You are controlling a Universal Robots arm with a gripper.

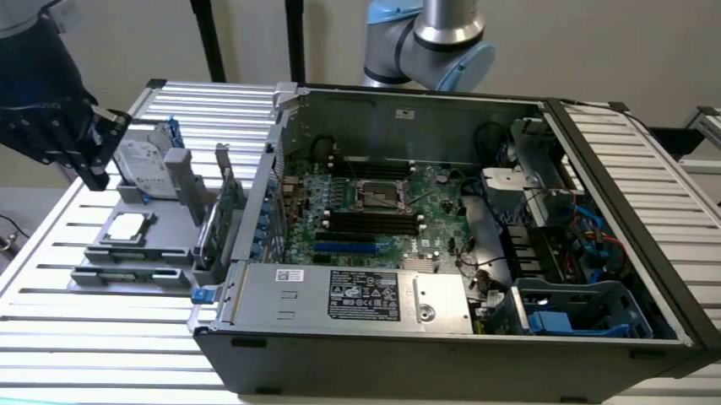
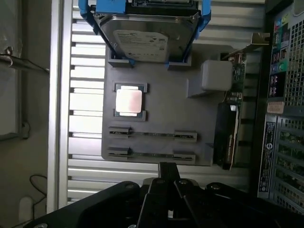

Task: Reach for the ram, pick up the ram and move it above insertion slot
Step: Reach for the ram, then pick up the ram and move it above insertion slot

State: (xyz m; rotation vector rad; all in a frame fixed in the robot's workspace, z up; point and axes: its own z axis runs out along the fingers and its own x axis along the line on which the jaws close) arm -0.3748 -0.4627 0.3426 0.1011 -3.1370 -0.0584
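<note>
My gripper [image 2: 166, 168] is clenched, its fingertips meeting. It hangs over the slatted table [image 1: 67, 337] on the exterior view's left, near the ram. The ram [image 2: 152, 155] stands on edge, untouched, in the gray tray's [image 2: 156, 114] slot along the tray edge nearest my fingers. The open computer case [image 1: 451, 337] adjoins the tray.

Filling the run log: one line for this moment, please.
stage: reach | gripper: near grey plastic holder tray | thin green ram stick: in tray, not gripped
</note>
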